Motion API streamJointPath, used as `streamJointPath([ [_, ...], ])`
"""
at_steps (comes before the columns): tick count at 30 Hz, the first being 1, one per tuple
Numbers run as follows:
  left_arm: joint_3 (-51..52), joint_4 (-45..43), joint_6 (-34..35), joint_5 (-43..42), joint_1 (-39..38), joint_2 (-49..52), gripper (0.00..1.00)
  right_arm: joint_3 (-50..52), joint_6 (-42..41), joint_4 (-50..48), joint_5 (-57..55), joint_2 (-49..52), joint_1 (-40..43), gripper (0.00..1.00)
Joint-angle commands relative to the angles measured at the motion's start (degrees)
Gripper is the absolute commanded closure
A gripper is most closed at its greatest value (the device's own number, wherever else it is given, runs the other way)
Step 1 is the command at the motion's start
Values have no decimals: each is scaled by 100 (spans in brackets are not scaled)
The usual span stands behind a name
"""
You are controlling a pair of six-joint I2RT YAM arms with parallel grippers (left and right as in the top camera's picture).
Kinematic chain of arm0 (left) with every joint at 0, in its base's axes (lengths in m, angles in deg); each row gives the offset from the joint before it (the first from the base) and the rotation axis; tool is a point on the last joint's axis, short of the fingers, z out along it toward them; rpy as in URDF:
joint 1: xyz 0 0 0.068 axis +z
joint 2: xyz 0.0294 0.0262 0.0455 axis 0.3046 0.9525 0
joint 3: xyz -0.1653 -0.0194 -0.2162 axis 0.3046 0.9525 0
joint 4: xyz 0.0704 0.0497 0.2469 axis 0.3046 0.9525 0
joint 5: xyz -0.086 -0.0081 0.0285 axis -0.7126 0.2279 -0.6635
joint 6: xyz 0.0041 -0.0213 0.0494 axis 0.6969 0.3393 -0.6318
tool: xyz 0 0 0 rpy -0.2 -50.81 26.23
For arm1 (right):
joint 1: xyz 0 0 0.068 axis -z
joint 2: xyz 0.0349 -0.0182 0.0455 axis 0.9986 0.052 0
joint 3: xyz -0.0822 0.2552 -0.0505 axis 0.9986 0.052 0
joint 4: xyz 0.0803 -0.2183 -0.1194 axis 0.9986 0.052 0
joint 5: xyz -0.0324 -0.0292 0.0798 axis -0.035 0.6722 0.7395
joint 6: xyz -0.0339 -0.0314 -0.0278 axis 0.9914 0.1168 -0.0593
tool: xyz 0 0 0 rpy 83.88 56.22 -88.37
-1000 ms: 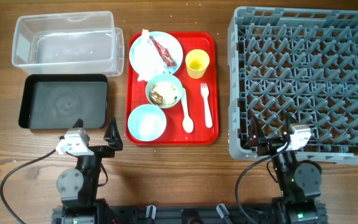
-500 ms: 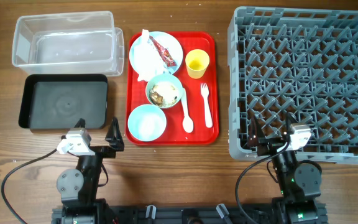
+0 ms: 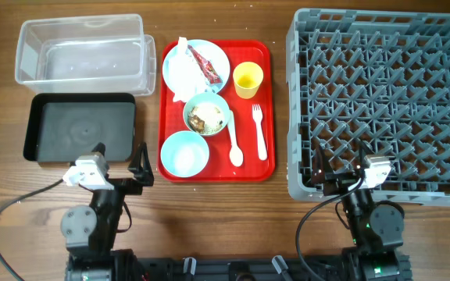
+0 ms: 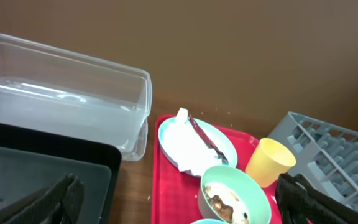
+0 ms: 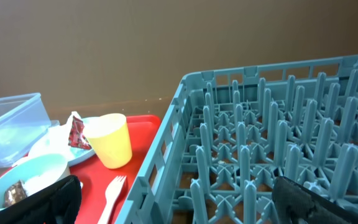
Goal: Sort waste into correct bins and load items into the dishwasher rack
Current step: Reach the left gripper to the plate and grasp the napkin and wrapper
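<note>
A red tray point(image 3: 216, 168) holds a pale blue plate point(image 3: 213, 55) with a crumpled napkin point(image 3: 180, 69) and a red wrapper point(image 3: 206, 67). It also holds a yellow cup point(image 3: 248, 79), a bowl of rice and scraps point(image 3: 206, 115), an empty bowl point(image 3: 185, 153), a spoon point(image 3: 233, 140) and a fork point(image 3: 259, 133). The clear tub point(image 3: 80, 51) and black tray point(image 3: 80, 127) lie to the left, and the grey rack point(image 3: 381, 101) to the right. My left gripper point(image 3: 119, 158) is open and empty near the black tray's front right corner. My right gripper point(image 3: 341, 165) is open and empty at the rack's front edge.
Bare wooden table runs along the front, between the two arm bases. Cables trail from both arms near the front edge. The rack's upright pegs point(image 5: 260, 143) fill much of the right side of the right wrist view.
My left gripper has shifted slightly left and away from the front edge, toward the black tray. The right arm and all objects have not moved.
</note>
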Motion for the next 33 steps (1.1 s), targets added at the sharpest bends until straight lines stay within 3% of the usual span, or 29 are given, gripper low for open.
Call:
streamJointPath([
  [1, -942, 15, 46, -203, -42, 1078, 0, 7, 61, -20, 111, 17, 24, 0],
  [6, -3348, 1593, -37, -332, -55, 3357, 0, 7, 59, -20, 111, 22, 24, 0],
  [7, -4459, 2387, -39, -330, -177, 4249, 0, 7, 61, -20, 111, 22, 24, 0],
  [11, -7042, 4127, -46, -227, -688, 6236, 0, 7, 61, -20, 111, 22, 24, 0],
  [14, -9418, 5901, -479, -87, -1156, 8159, 0, 7, 59, -20, 111, 22, 24, 0],
  [16, -10456, 6494, -476, -44, -1364, 9073, 0, 7, 59, -20, 111, 22, 24, 0],
  [18, -10966, 6413, -494, -44, -1530, 9731, 0, 7, 59, -20, 111, 22, 24, 0],
  [22, -10955, 5698, -450, -111, -1628, 10428, 0, 7, 61, -20, 111, 22, 24, 0],
  [27, -10955, 5235, 962, 568, -1685, 11298, 0, 7, 61, -20, 111, 22, 24, 0],
  [33, -10955, 4802, 1038, 776, -1923, 12128, 0, 7, 59, -20, 111, 22, 24, 0],
])
